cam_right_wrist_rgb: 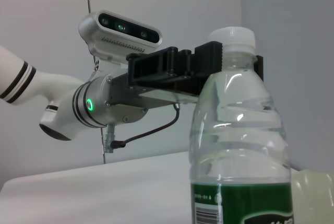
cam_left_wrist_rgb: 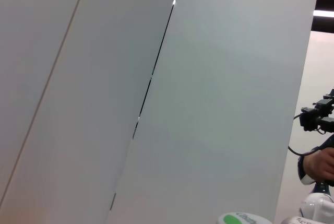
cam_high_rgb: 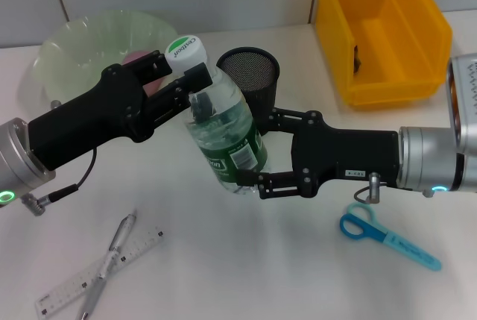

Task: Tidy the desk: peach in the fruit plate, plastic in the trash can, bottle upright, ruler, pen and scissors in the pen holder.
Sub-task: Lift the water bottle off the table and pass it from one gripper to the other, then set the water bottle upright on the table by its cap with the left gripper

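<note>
The clear bottle (cam_high_rgb: 223, 130) with a green label and white-green cap (cam_high_rgb: 184, 46) is held in my left gripper over the desk's middle. My left gripper (cam_high_rgb: 190, 85) is shut on its neck. My right gripper (cam_high_rgb: 250, 154) is open around its lower body. In the right wrist view the bottle (cam_right_wrist_rgb: 240, 145) stands upright, with the left gripper (cam_right_wrist_rgb: 229, 65) clamped under the cap. The cap's edge (cam_left_wrist_rgb: 237, 219) shows in the left wrist view. A pink peach (cam_high_rgb: 136, 57) lies in the green fruit plate (cam_high_rgb: 67, 51), partly hidden. Pen (cam_high_rgb: 112, 256) and ruler (cam_high_rgb: 100, 271) lie crossed at front left, blue scissors (cam_high_rgb: 387, 236) at front right. The bottle and the yellow bin are plastic.
The black mesh pen holder (cam_high_rgb: 250, 74) stands just behind the bottle. A yellow bin (cam_high_rgb: 380, 29) sits at the back right with a small dark item inside. The left wrist view shows mostly wall panels.
</note>
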Controlling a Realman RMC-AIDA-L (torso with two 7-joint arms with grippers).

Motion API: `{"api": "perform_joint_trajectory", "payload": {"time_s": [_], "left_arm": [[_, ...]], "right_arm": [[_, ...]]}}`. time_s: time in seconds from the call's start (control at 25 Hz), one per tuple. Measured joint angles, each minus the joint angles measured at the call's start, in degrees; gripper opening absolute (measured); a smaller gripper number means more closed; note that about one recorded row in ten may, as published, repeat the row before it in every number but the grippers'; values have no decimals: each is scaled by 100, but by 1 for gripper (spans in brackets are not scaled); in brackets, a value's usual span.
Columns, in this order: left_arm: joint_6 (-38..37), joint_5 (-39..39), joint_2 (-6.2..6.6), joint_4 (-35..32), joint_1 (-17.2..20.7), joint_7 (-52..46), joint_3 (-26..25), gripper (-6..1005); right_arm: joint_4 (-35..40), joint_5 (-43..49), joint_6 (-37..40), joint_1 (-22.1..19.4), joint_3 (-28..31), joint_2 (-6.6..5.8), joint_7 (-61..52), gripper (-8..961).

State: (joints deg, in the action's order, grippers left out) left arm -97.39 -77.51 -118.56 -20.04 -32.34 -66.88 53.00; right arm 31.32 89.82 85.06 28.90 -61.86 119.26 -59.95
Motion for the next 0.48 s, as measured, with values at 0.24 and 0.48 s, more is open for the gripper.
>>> {"api": "perform_joint_trajectory", "payload": {"time_s": [0.24,0.48], "left_arm": [[50,1,0,0,0,0,-8,449],[92,1,9,0,13,16,-43,448]], "right_arm": [[73,0,85,-84,35,-9,0,832],[94,6,113,-179,48,-9,0,832]]}}
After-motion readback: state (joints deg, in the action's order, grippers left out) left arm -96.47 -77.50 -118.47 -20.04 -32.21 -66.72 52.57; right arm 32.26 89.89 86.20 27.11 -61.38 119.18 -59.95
